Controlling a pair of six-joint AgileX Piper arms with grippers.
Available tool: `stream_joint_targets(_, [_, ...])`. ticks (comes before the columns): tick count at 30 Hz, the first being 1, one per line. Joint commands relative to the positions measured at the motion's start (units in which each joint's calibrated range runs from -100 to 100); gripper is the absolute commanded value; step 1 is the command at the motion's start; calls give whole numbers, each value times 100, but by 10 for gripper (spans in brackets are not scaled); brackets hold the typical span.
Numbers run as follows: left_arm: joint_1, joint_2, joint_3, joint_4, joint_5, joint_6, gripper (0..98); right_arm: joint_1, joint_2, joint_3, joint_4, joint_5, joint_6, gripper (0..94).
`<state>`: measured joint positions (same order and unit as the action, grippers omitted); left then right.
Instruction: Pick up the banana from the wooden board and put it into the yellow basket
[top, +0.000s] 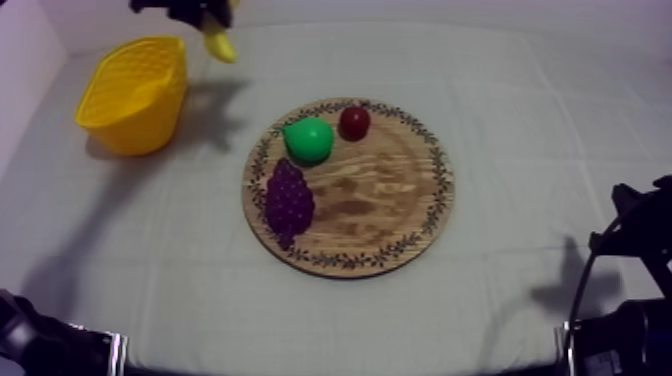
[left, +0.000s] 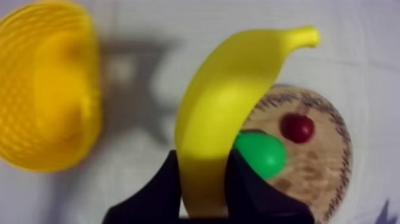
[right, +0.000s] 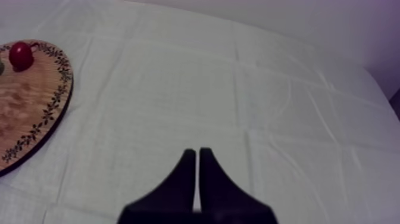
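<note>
Between the left gripper's (left: 203, 176) two black fingers (left: 156, 193) stands the banana (left: 229, 89), clamped by its lower end. Its curved body rises beyond the fingertips and its stem tip is farthest from them. The fingers are closed on the fruit, one touching each side.

From above, that gripper hangs over the far part of the counter (top: 560, 130) with the banana's end pointing down from it. It is just beside the yellow basket (top: 135, 95), above the cloth rather than over the basket's opening. The banana is off the wooden board (top: 400, 200) and touches neither board nor basket. Seen past the fingers, the basket lies to one side of the banana and the board to the other.

On the board rest a green pear (top: 308, 140), a small red fruit (top: 354, 122) just beside it, and a bunch of grapes (top: 288, 200). The grapes lie farther from the left fingers than the pear does.

The right gripper (right: 197, 154) hangs low over bare cloth, its fingers pressed together as a narrow wedge with nothing between them. Ahead of those fingers and off to one side, well apart from them, lies the board's patterned rim with the small red fruit on the board.
</note>
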<state>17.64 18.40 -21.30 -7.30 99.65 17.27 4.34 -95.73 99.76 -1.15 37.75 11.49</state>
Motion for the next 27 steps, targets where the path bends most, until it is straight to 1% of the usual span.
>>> stream_joint_targets(1, [-508, -112, 330, -24, -66, -40, 38, 2, -2, 2, 1, -1, 1, 3])
stream_joint_targets(7, [-1068, -277, 1014, -61, -437, -133, 38, 2, -2, 2, 1, -1, 1, 3])
stream_joint_targets(12, [-1382, -191, 1452, -67, -779, -185, 38, 2, -2, 2, 1, -1, 1, 3])
stream_joint_targets(22, [-1662, 229, 1666, -24, -1368, -267, 65, 2, -2, 2, 1, -1, 1, 3])
stream_joint_targets(27, [-1773, 506, 1585, 66, -1644, -322, 73, 2, -2, 2, 1, -1, 1, 3])
